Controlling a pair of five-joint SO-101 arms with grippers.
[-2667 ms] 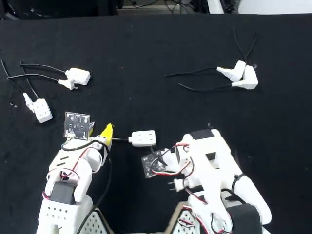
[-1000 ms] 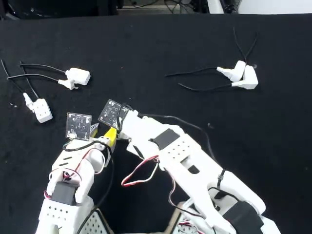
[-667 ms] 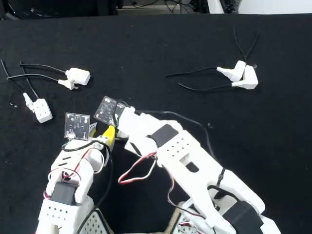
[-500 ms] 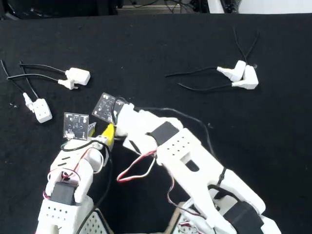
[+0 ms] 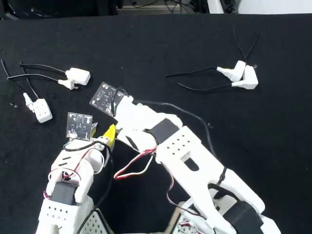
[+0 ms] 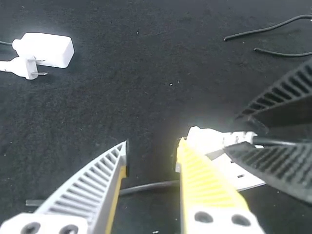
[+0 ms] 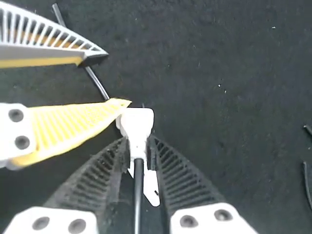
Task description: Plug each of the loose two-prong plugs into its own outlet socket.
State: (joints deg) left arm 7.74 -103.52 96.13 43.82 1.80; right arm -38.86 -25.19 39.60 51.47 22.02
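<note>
We see a black table [image 5: 161,44], and the right arm [image 5: 180,146] lies across it toward the left arm [image 5: 73,170], so the two meet near the front left. The right gripper [image 7: 138,142] is clamped on a plug [image 7: 136,121], low over the table, and its cord [image 7: 138,187] runs back between the dark fingers. Under the plug sits a flat white piece [image 6: 239,178]; we cannot tell whether it is a socket. The left gripper [image 6: 152,146] has its fingers apart and holds nothing. The tip of its yellow finger [image 6: 202,187] is just beside the plug. A second cord [image 6: 146,186] lies on the table across the gap between those fingers.

Well apart from the grippers, toward the far left, we find a socket [image 5: 79,76] with a loose plug [image 5: 67,84] just beside it, prongs out in the open. Nearer the left edge are an edge socket [image 5: 43,110] and an edge plug [image 5: 28,101], close together; we cannot tell if that one is seated. At the far right a far pair [image 5: 243,74] of white pieces touch, each trailing a black lead
</note>
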